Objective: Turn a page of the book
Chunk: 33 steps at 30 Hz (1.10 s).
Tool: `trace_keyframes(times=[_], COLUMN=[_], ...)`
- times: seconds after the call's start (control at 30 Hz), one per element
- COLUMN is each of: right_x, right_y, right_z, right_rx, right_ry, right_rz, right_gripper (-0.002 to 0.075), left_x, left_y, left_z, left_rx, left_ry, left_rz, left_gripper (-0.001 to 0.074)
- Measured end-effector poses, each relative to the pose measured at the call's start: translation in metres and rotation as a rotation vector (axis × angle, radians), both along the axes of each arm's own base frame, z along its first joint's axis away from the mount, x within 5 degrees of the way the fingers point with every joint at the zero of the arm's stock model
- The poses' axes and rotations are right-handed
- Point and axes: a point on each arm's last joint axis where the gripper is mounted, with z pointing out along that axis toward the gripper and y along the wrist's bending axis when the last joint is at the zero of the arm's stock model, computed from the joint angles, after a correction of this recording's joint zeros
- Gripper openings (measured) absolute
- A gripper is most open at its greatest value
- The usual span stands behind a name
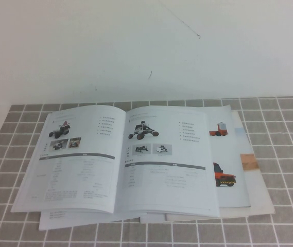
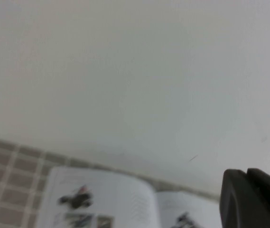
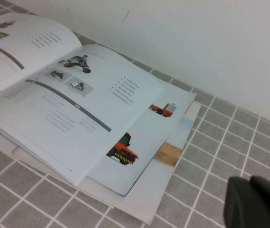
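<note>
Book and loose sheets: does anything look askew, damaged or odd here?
Nothing damaged. The book lies open and flat on a fanned pile of loose sheets, their edges not squared. Left gripper and right gripper are shut, off the paper.

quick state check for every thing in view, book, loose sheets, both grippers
book: open, lying flat on the tiled table, no page lifted
loose sheets: flat under the book, sticking out on its right, red truck showing
left gripper: shut, holding nothing, raised short of the book, out of the high view
right gripper: shut, holding nothing, off the book's right side, above the tiles
</note>
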Motion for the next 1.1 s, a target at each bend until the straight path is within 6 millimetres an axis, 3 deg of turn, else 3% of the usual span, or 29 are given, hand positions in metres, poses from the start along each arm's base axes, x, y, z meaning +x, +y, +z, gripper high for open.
trace_keyframes(times=[0.1, 0.27, 0.4, 0.57, 0.9, 1.1], right_x=[0.000, 0.000, 0.000, 0.000, 0.000, 0.000], right_y=[0.000, 0.000, 0.000, 0.000, 0.000, 0.000], right_z=[0.000, 0.000, 0.000, 0.000, 0.000, 0.000], right_rx=[0.000, 0.000, 0.002, 0.002, 0.005, 0.005], right_ry=[0.000, 0.000, 0.001, 0.001, 0.002, 0.002], right_rz=[0.000, 0.000, 0.000, 0.000, -0.001, -0.001], right_gripper=[0.0010, 0.0010, 0.0010, 0.0010, 0.0010, 0.0010], left_x=[-0.017, -0.049, -0.063, -0.067, -0.071, -0.080], left_y=[0.015, 0.032, 0.033, 0.031, 0.031, 0.029], left_z=[-0.012, -0.032, -0.063, -0.106, -0.193, -0.203], left_rx=[0.136, 0.371, 0.405, 0.421, 0.485, 0.487], left_ry=[0.110, 0.028, -0.015, -0.047, 0.108, 0.093], left_rz=[0.076, 0.150, 0.174, 0.168, 0.114, 0.101], left_gripper=[-0.0002, -0.0002, -0.0002, -0.0002, -0.0002, -0.0003])
